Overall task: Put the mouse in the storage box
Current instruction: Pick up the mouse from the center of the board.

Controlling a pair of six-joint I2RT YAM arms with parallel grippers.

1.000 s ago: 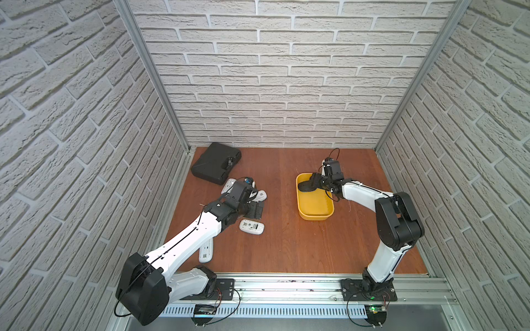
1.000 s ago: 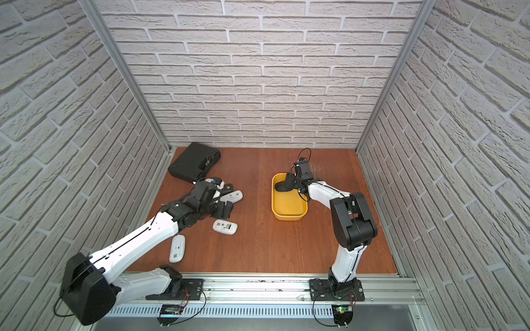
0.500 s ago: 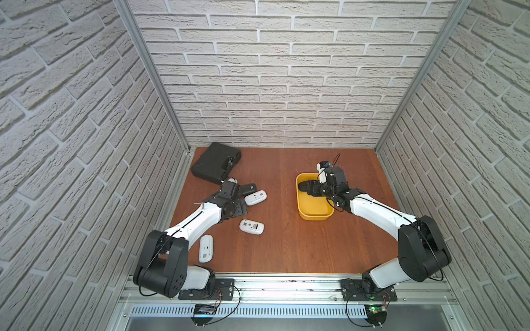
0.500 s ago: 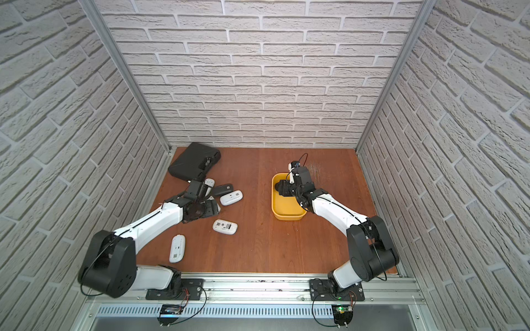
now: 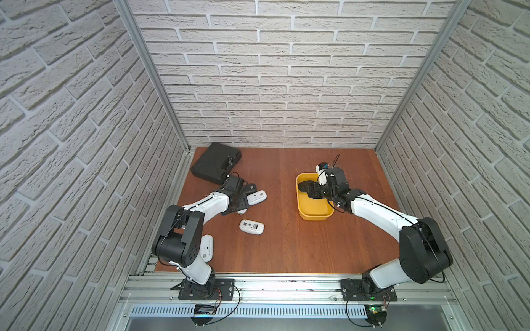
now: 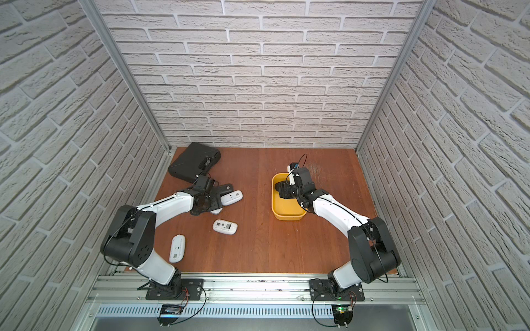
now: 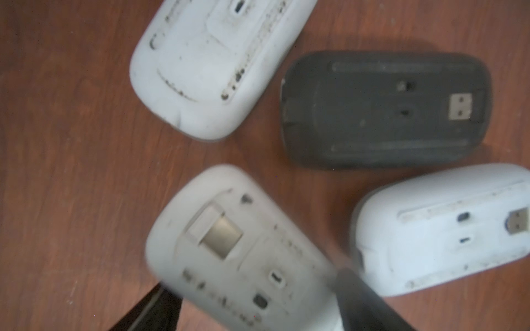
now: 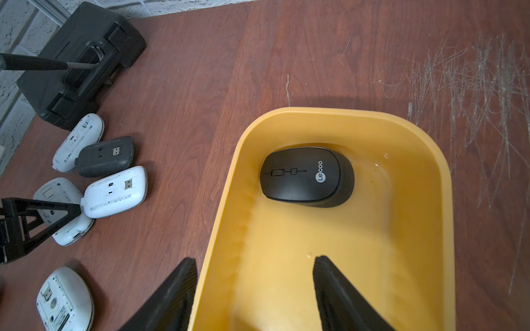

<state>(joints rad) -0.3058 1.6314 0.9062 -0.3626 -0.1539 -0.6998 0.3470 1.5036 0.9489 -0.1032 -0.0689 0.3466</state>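
The yellow storage box (image 5: 315, 216) sits right of centre, and a black mouse (image 8: 307, 177) lies upright at its far end. My right gripper (image 8: 252, 259) hangs open and empty over the box's left wall, one finger inside and one outside, well short of that mouse. My left gripper (image 7: 252, 280) is down on a cluster of upturned mice at the left. Its fingers (image 7: 361, 295) flank a white mouse (image 7: 229, 252) closely. Blur hides whether they press on it.
Beside the left gripper (image 5: 239, 202) lie a white mouse (image 5: 256, 197), a dark grey one (image 5: 250, 187) and another white one (image 7: 206, 57). Two more white mice (image 5: 251, 227) (image 5: 207, 248) lie nearer the front. A flat black case (image 5: 213, 164) fills the back left corner.
My left gripper has come down onto the mouse cluster, and its jaws have narrowed round the white mouse. My right gripper has drawn back from the box's far end, where the black mouse lies free.
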